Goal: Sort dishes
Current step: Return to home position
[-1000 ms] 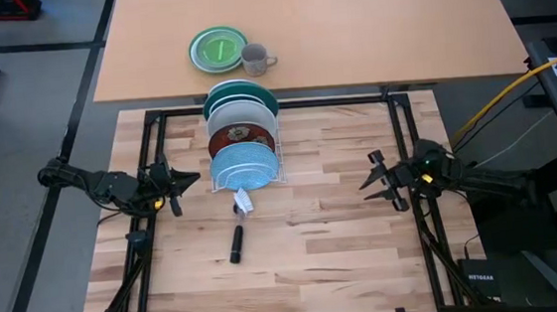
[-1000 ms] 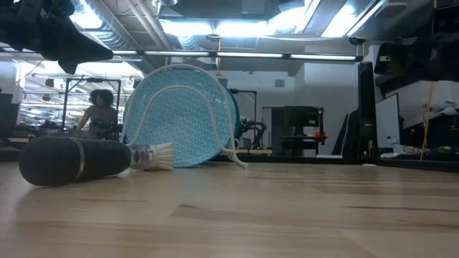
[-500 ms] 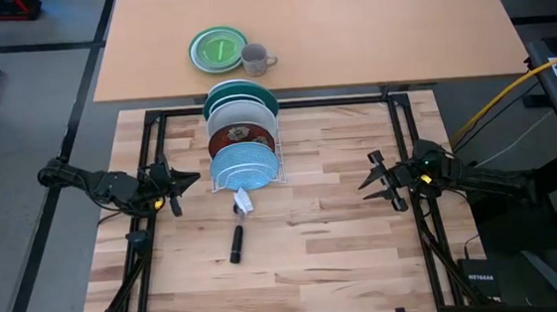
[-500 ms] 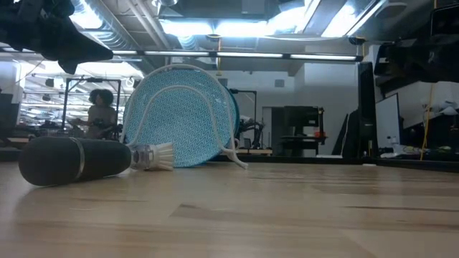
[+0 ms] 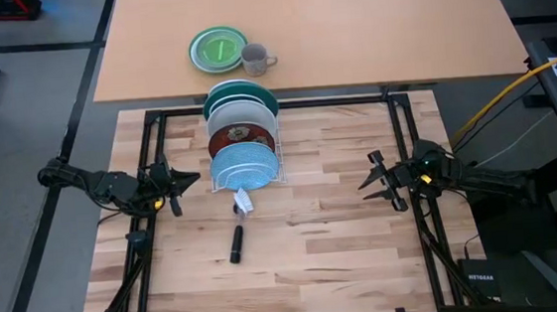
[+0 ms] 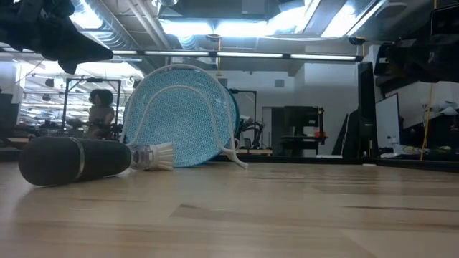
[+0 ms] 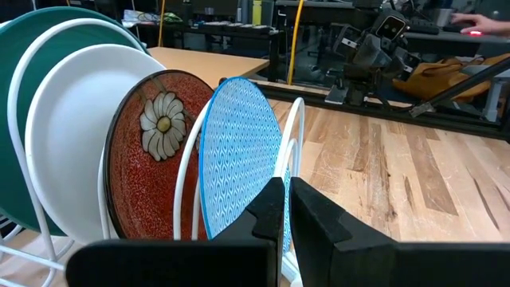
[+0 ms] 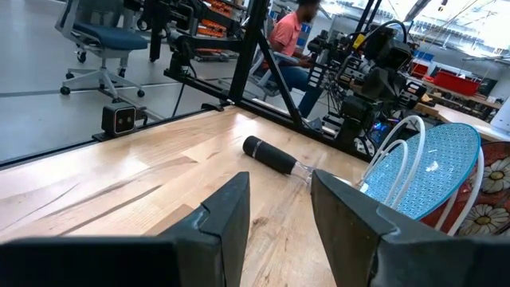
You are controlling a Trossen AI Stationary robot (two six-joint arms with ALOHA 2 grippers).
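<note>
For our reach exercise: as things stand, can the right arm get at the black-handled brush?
Probably yes: only bare tabletop lies between the right gripper and the black-handled brush; its fingers stand open.

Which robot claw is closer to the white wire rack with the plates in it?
Left. The left gripper sits just beside the white wire dish rack; the right gripper waits much farther off on the rack's other side.

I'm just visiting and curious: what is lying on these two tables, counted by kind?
Dinner plates: 4 (teal plate, white plate, red plate, blue plate)
Stacked green plates: 2
Grey mug: 1
White dish rack: 1
Black-handled brush: 1
Total: 9
</note>
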